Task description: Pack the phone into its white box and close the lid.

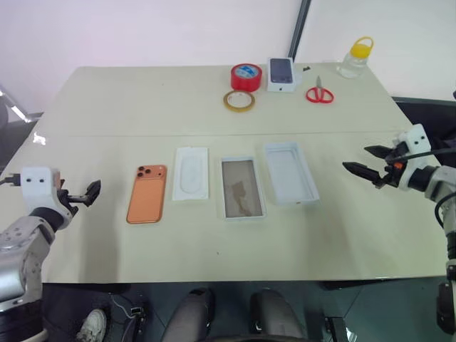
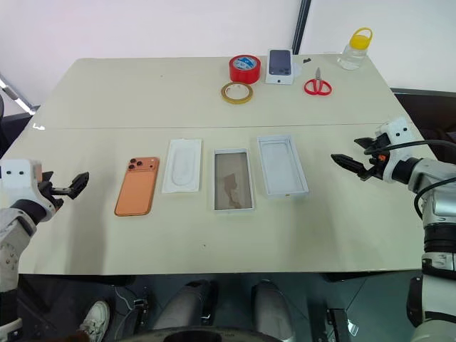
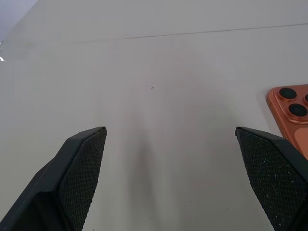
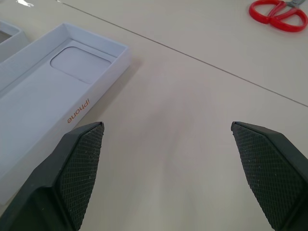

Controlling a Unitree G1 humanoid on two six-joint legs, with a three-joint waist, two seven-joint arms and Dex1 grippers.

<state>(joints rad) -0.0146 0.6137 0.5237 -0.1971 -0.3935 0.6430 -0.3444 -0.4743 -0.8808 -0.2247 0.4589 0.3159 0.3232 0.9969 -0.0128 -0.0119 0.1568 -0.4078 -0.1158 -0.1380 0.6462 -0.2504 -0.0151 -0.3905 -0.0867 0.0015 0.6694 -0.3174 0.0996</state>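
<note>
Jaws of both grippers spread wide and empty (left gripper, right gripper), phone flat on counter, white box open

Pale beige table before a plain white wall, dark floor beneath

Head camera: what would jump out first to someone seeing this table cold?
A row of four flat things mid-table: the orange phone at the left end, then a white insert, the white box and the lid. Both open grippers, left and right, hover at the table's sides, holding nothing.
</note>
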